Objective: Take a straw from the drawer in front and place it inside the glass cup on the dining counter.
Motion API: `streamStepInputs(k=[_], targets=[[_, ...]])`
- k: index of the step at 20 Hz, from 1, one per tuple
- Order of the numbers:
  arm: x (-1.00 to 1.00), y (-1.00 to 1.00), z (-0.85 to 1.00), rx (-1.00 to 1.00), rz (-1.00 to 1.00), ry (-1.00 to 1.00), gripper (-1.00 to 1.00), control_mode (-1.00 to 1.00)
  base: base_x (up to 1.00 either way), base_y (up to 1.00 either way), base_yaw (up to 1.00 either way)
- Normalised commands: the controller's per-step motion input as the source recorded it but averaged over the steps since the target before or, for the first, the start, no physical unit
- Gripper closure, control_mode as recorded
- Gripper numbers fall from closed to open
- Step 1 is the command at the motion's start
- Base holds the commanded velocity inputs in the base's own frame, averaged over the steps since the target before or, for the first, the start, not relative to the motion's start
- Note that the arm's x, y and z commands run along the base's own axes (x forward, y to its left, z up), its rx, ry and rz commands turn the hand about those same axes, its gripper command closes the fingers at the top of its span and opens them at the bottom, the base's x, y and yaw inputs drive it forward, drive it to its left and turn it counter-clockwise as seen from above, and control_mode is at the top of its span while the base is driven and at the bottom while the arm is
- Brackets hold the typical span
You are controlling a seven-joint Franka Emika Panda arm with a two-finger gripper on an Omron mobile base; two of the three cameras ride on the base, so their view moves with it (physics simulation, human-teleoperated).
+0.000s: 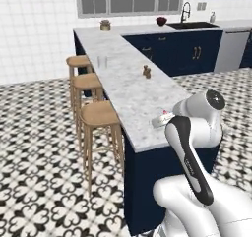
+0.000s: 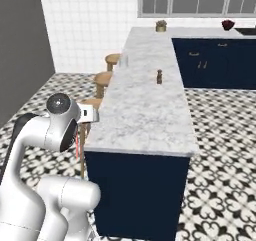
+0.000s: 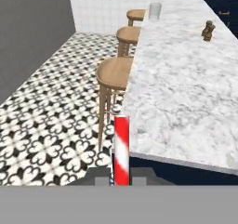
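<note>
I see my tool (image 3: pixel 122 181) clamped on the straw (image 3: pixel 122 149), which stands upright between the fingertips off the near end of the desk (image 3: pixel 186 79). The glass cup (image 3: pixel 155 10) sits at 12 o'clock on the desk's far left edge, well apart, above the stools (image 3: pixel 116 72).

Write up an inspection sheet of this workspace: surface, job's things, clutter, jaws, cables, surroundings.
Surface: dining counter, white-grey marble on a navy base.
Job's things: straw, red-and-white, upright between the jaws at the counter's near end; glass cup standing far along the counter near its stool-side edge.
Clutter: brown shakers mid-counter; small pot and dark bowl at the far end.
Jaws: gripper shut on the straw.
Cables: nothing seen.
Surroundings: three wooden stools, patterned tile floor, window, sink, navy cabinets.
</note>
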Motion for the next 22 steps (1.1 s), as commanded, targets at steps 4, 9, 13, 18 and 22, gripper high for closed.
streamStepInputs(k=[4, 9, 13, 18, 22], targets=[[0.00, 0.00, 0.00, 0.00, 0.00, 0.00, 1.00, 1.00, 0.00, 1.00, -0.43], [0.00, 0.00, 0.00, 0.00, 0.00, 0.00, 1.00, 1.00, 0.08, 1.00, -0.46], [0.00, 0.00, 0.00, 0.00, 0.00, 0.00, 1.00, 1.00, 0.21, 1.00, -0.46], [0.00, 0.00, 0.00, 0.00, 0.00, 0.00, 1.00, 1.00, 0.42, 1.00, -0.48], [0.00, 0.00, 0.00, 0.00, 0.00, 0.00, 1.00, 1.00, 0.55, 1.00, -0.48]])
